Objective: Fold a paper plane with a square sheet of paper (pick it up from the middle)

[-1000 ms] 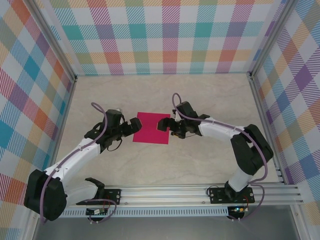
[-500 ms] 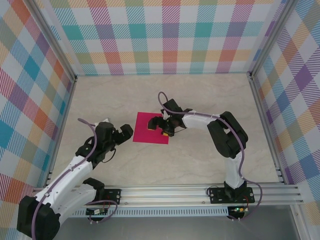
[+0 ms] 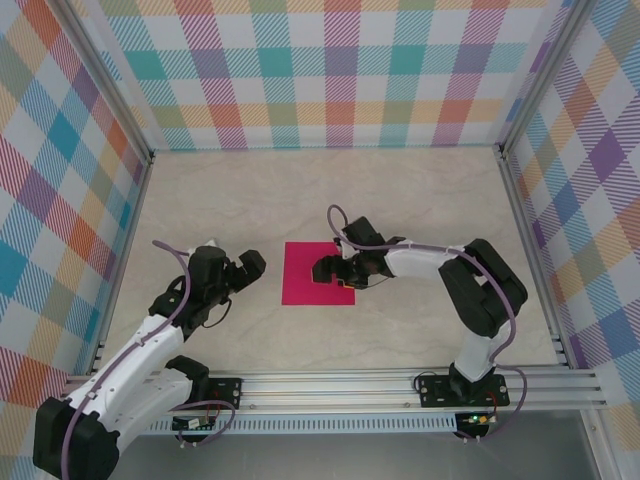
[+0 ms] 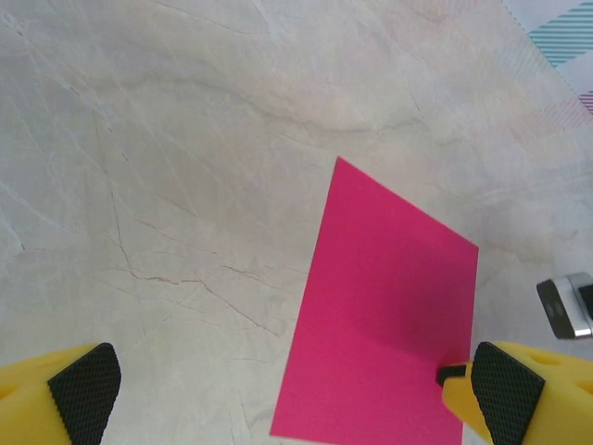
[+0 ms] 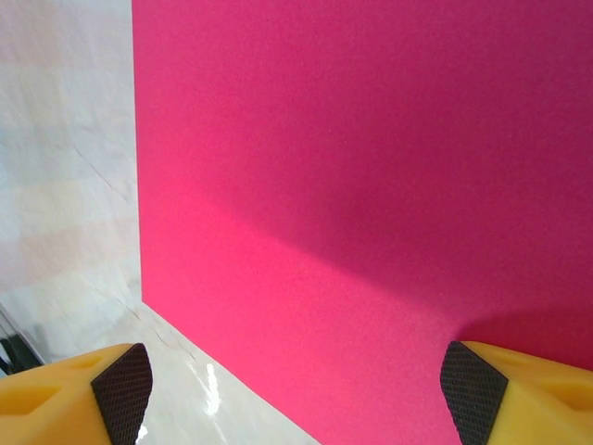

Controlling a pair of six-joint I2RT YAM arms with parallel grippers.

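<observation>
The left gripper (image 3: 247, 270) hangs wide open and empty, just left of the square sheet of paper (image 3: 303, 278) and clear of it. The sheet lies flat mid-table (image 3: 400, 200), its sides roughly parallel to the table's edges and neither axis plainly longer. The right gripper (image 3: 335, 274), spread wide and holding nothing, reaches in over the sheet's right edge.

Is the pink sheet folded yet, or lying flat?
Spread flat, unfolded. The square sheet of paper lies as one plain square on the table, and both wrist views show no crease.
</observation>
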